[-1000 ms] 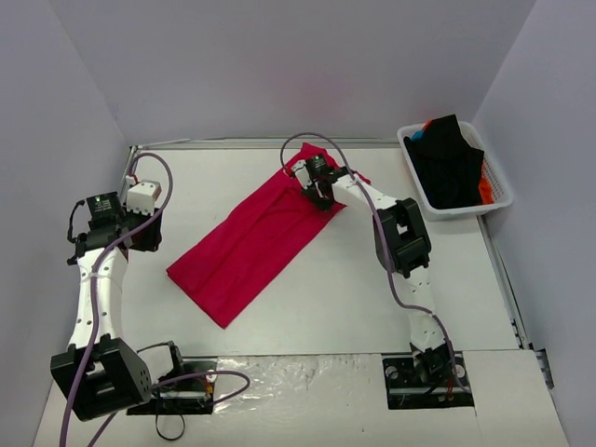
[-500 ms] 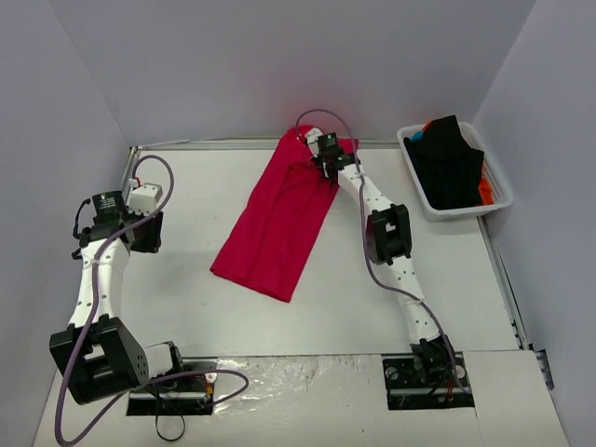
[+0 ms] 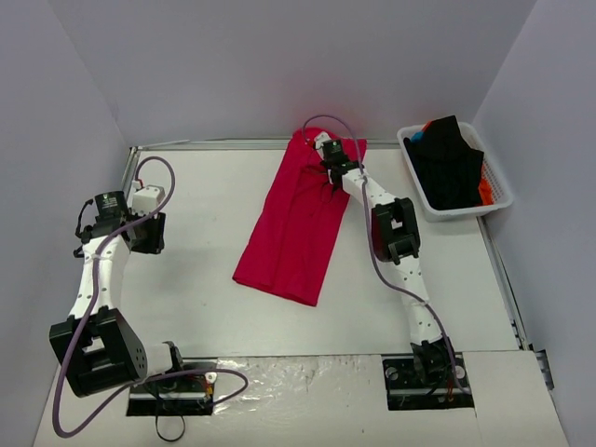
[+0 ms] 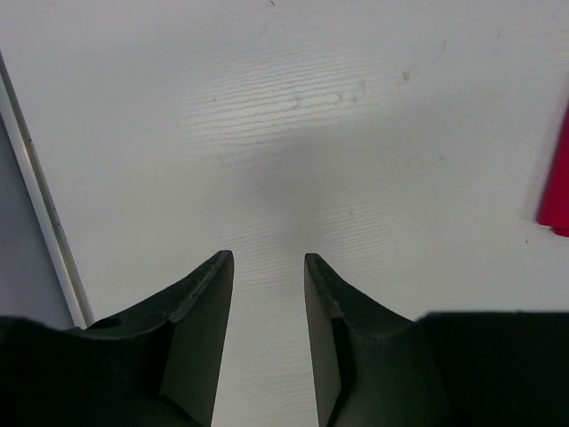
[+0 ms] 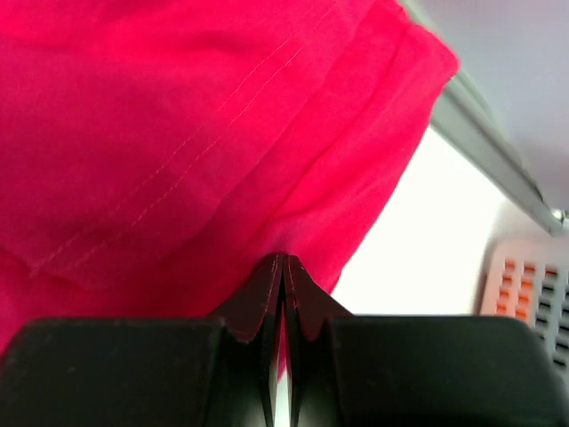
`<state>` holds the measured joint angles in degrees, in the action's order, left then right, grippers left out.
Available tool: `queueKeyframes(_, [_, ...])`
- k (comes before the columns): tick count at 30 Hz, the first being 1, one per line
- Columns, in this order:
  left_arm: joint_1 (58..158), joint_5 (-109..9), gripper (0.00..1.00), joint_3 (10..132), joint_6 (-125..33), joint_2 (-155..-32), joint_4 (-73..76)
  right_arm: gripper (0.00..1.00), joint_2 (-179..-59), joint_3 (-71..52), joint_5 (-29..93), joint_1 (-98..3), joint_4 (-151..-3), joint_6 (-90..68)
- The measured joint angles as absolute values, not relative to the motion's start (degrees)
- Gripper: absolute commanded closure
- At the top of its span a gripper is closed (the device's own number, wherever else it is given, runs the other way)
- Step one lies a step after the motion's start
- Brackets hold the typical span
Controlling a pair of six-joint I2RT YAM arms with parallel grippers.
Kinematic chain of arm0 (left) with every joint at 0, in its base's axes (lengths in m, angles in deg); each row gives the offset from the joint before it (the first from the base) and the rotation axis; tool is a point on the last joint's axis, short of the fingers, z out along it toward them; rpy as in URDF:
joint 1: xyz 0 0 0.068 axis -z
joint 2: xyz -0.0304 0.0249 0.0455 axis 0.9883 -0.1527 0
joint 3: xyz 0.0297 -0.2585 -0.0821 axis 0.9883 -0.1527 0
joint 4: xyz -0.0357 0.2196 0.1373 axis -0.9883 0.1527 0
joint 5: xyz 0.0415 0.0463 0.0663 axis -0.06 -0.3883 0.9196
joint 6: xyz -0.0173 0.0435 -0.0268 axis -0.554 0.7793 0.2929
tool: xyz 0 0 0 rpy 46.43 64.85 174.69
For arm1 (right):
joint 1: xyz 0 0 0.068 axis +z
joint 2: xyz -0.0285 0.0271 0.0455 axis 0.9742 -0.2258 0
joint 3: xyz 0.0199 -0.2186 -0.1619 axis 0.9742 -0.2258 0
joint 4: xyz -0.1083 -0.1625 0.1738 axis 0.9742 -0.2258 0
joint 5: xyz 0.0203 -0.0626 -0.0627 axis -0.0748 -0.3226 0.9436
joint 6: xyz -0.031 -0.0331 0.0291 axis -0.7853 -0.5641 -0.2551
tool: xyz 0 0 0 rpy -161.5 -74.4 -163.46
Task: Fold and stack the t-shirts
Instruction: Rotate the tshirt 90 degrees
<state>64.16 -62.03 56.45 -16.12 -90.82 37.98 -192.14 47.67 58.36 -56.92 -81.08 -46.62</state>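
Note:
A crimson-red t-shirt lies folded into a long strip on the table, running from the back edge down toward the middle. My right gripper is shut on its far end near the back wall; in the right wrist view the jaws pinch red cloth. My left gripper is open and empty over bare table at the left; the left wrist view shows the gap between its fingers and a sliver of the red shirt at the right edge.
A white slatted basket at the back right holds black, orange and blue shirts. A metal rail runs along the table's back edge, another along the left side.
My right gripper has pulled the shirt's far end toward the back and right, swinging the strip from a diagonal to nearly straight down the table. The left arm has barely shifted.

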Motion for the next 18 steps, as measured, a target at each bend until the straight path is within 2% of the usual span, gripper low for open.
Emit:
queueKeyframes(7, [64.33,-64.06,0.63,56.45,-15.64,-88.35,38.26,1.0,-179.13,30.88,57.72,-55.82,-83.31,-46.91])
queueKeyframes(8, [64.51,-64.22,0.62,56.45,-15.35,-87.38,38.3,0.76,-176.53,28.98,57.59,-55.34,-84.03,-47.37])
queueKeyframes(9, [64.7,-64.26,0.62,56.45,-15.11,-86.6,38.28,0.69,-174.15,27.73,57.53,-54.66,-84.27,-47.28])
queueKeyframes(12, [65.95,-64.46,0.6,56.47,-14.06,-84.02,38.3,0.66,-166.8,24.91,57.4,-51.8,-84.47,-48.13])
queueKeyframes(14, [67.35,-65.46,0.6,56.53,-12.86,-82.9,38.68,0.72,-161.16,22.64,55.41,-49.51,-85.11,-48.0])
queueKeyframes(15, [68.35,-66.05,0.6,56.53,-12.07,-82.64,38.98,0.72,-158.43,21.63,53.9,-48.52,-85.91,-47.98])
queueKeyframes(16, [69.45,-66.55,0.6,56.53,-10.94,-82.47,39.51,0.71,-156.07,20.78,51.8,-47.54,-86.88,-47.83])
queueKeyframes(18, [72.68,-67.38,0.6,56.53,-8.66,-82.49,40.84,0.62,-151.46,18.82,46.29,-46.12,-90.94,-48.0])
